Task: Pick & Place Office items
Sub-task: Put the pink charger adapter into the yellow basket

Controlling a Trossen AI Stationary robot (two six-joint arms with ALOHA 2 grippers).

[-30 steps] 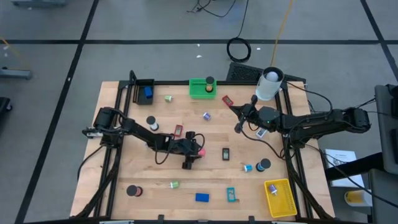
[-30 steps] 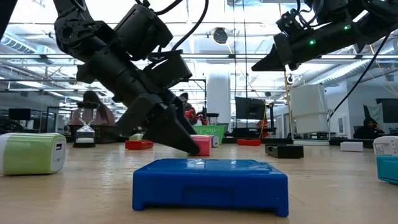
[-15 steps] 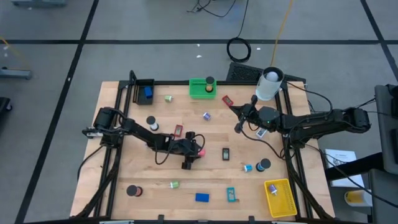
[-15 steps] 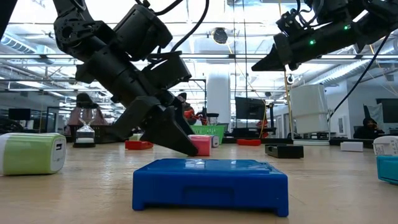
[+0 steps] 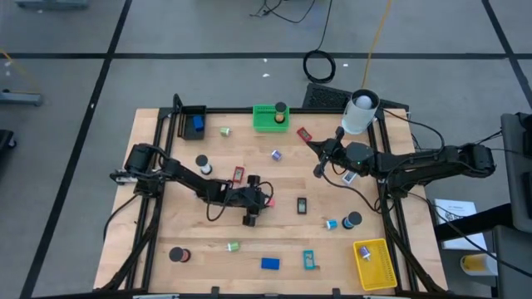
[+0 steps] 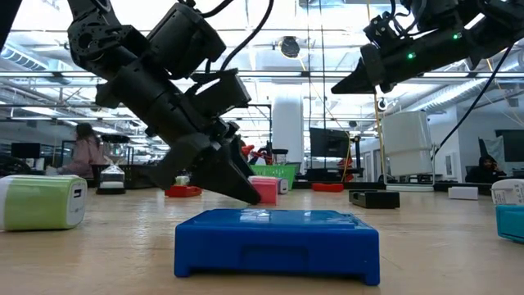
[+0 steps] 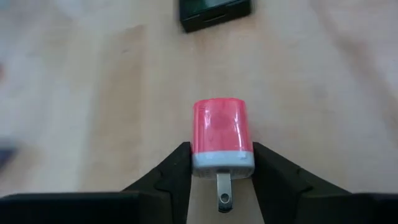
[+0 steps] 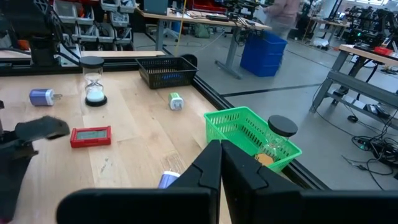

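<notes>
A: Where is the pink charger (image 7: 222, 134)?

B: Near the middle of the tabletop (image 5: 166, 224), just left of the small black block (image 5: 302, 205). It lies flat between the fingers of the left claw (image 7: 221, 163), which has both fingertips pressed against its white end.

A: What does it look like?

B: A rounded pink body, a white base, and a metal prong pointing back between the fingers. In the low view it shows as a pink cube (image 6: 264, 191) at the tips of the left claw (image 6: 237, 190).

A: And the bins?

B: Measured from the charger: the green basket (image 5: 268, 119) sits at the far edge of the tabletop, with a black-capped item (image 5: 281, 108) and something orange inside. The black bin (image 5: 194, 118) is at the far left corner and holds a blue item (image 5: 198, 124). The yellow bin (image 5: 375, 263) is at the near right corner; I cannot tell what is in it.

A: The other arm?

B: The right claw (image 5: 317, 170) hangs above the tabletop, well to the right of the charger, its fingers pressed together on nothing.

A: Anything else close by?

B: A red block (image 5: 238, 174) just left of the charger, and a blue block (image 5: 270, 264) toward the near edge.
</notes>
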